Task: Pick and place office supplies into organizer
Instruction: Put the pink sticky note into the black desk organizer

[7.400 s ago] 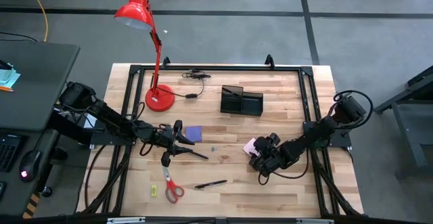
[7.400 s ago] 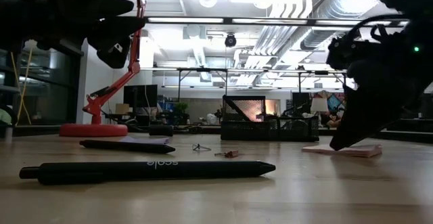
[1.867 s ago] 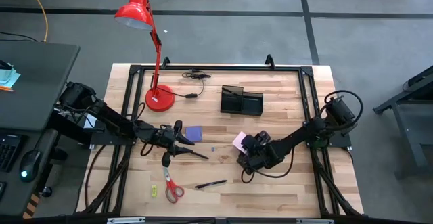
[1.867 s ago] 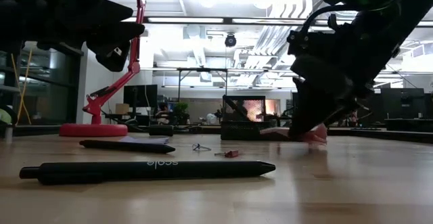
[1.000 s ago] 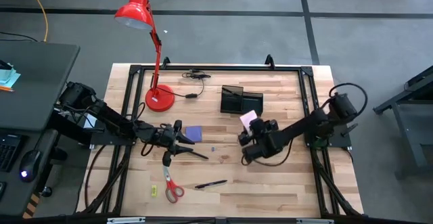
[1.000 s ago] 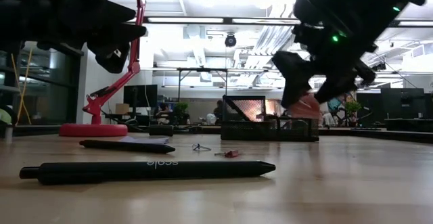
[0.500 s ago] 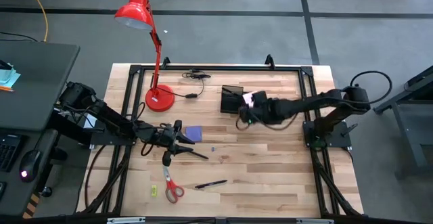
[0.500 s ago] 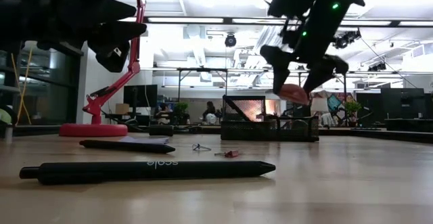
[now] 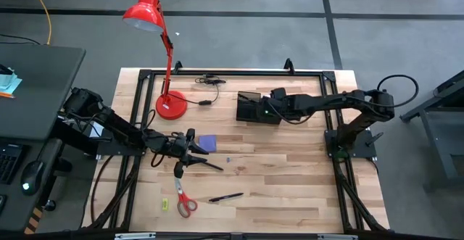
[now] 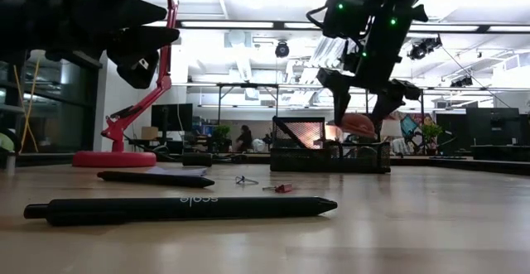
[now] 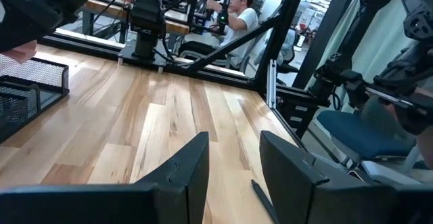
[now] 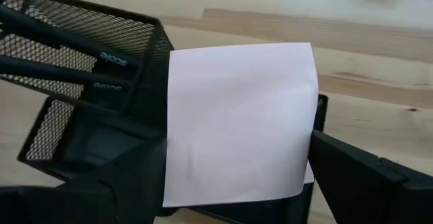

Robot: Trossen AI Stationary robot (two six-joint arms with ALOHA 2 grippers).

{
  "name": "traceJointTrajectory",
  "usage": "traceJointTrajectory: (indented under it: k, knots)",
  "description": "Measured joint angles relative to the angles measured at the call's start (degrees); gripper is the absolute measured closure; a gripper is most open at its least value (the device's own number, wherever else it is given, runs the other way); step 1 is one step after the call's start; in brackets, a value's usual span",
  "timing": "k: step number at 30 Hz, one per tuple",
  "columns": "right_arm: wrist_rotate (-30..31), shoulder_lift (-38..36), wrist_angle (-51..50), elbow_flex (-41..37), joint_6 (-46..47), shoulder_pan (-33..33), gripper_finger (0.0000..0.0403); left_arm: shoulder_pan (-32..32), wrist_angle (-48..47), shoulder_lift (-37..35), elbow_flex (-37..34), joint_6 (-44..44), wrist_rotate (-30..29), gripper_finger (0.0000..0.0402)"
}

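The right hand (image 9: 270, 109) reaches over the black mesh organizer (image 9: 250, 111) at the far middle of the tabletop (image 9: 290, 189). Its two fingers (image 12: 352, 166) pinch the pink note pad (image 12: 238, 122) by opposite edges, holding it flat just above the organizer's low compartment. In the right wrist view the pad hides most of that compartment, and beside the hand the taller mesh section holds two black pens (image 12: 64, 55) leaning at a slant. From table height the pad (image 10: 358, 124) shows as a pink edge under the hand, a little above the organizer's rim (image 10: 331, 156).

The left hand (image 9: 190, 147) is held level, high over the tabletop, well apart from the right one, fingers (image 11: 193, 166) set a small gap apart with nothing between them. The purple note pad (image 9: 207, 143) lies just beside it, and a black pen (image 9: 210, 165) lies just past its fingertips. Nearer the front edge from this hand lie the red-handled scissors (image 9: 183, 200), a small yellow-green piece (image 9: 164, 204) and another black pen (image 9: 226, 196). A red desk lamp (image 9: 171, 104) stands beyond the left hand.
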Motion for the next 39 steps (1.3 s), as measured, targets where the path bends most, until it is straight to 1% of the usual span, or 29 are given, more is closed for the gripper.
traceJointTrajectory:
  k: [5, 9, 17, 21, 29, 34, 39]
  knots:
    - [-0.47, 0.74, -0.30, 0.00, 0.64, 0.02, 0.0076, -0.02, 0.00, 0.00, 0.00, 0.02, 0.00, 0.0284]
    - [-1.43, 3.01, 0.11, 0.02, 0.27, -0.07, 0.0076, 0.00, 0.14, 0.00, 0.00, 0.02, 0.02, 0.0284]
    - [-2.42, 6.72, 2.60, 0.00, -3.66, -1.57, 0.0063, 0.00, 0.24, 0.00, 0.00, 0.09, 0.00, 0.0284]
    - [-3.19, 6.97, 4.37, 0.00, -5.04, -1.49, 0.0050, -0.01, 0.24, 0.00, 0.00, 0.09, 0.00, 0.0284]
    - [-4.09, 6.99, 3.62, 0.00, -5.82, -1.40, 0.0018, -0.02, 0.22, 0.00, 0.00, 0.09, 0.02, 0.0284]
    - [-4.31, 6.99, 3.38, 0.00, -7.66, -1.27, 0.0016, 0.00, 0.20, 0.00, 0.00, 0.09, 0.02, 0.0284]
    - [-3.06, 6.99, 3.31, 0.00, -10.20, -0.86, 0.0016, 0.00, -0.11, 0.00, 0.00, 0.09, 0.02, 0.0284]
